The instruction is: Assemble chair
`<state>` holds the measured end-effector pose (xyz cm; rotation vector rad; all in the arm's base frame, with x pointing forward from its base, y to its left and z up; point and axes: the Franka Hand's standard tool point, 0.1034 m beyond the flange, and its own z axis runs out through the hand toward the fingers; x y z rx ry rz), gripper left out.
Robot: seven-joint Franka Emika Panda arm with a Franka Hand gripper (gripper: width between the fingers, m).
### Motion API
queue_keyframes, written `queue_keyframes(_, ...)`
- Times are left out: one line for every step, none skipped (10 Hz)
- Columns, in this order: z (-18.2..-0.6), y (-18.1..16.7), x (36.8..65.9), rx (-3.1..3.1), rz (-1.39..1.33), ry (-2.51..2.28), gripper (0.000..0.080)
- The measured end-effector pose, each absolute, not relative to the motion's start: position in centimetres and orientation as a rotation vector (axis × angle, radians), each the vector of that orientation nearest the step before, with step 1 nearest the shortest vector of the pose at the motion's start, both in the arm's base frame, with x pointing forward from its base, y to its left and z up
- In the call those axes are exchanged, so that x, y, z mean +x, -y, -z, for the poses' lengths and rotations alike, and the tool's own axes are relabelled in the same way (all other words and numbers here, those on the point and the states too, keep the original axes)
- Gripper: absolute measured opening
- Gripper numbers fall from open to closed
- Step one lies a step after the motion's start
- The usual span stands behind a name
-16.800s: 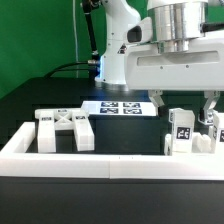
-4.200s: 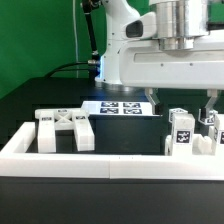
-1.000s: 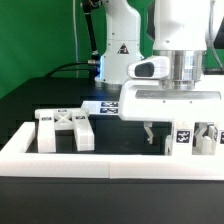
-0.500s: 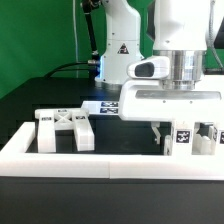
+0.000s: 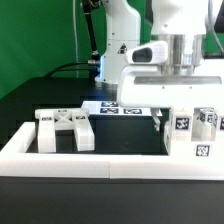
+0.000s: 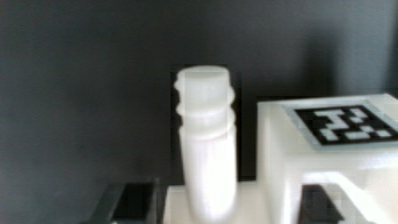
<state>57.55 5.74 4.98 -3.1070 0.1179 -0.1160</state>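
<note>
The gripper is clamped on a tagged white leg at the exterior view's right, just behind the near wall. More tagged parts stand beside it. The back panel lies well apart to the left.

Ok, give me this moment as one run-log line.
end effector: shut on white blocky plastic tagged chair part | white X-braced plastic back panel: lying apart, ungripped

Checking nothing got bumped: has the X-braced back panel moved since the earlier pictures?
No. The X-braced back panel keeps the same spot just beyond the white barrier wall.
</note>
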Motion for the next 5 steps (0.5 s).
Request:
queue_keyframes(-6.1,-5.4,57.6,-3.100,0.121,-0.127,0.0330)
queue_keyframes(-6.9,-4.8,57.6,-3.096,0.134,-0.134,0.0330)
queue_keyframes(-7.8,-4.3,57.7,-3.090,0.136,-0.150,0.0330)
queue_keyframes(-7.6,-4.4,57.4,-3.089,0.106,-0.152,0.0330)
queue_keyframes(-7.3,-4.4,57.3,-3.090,0.093,-0.152,0.0330)
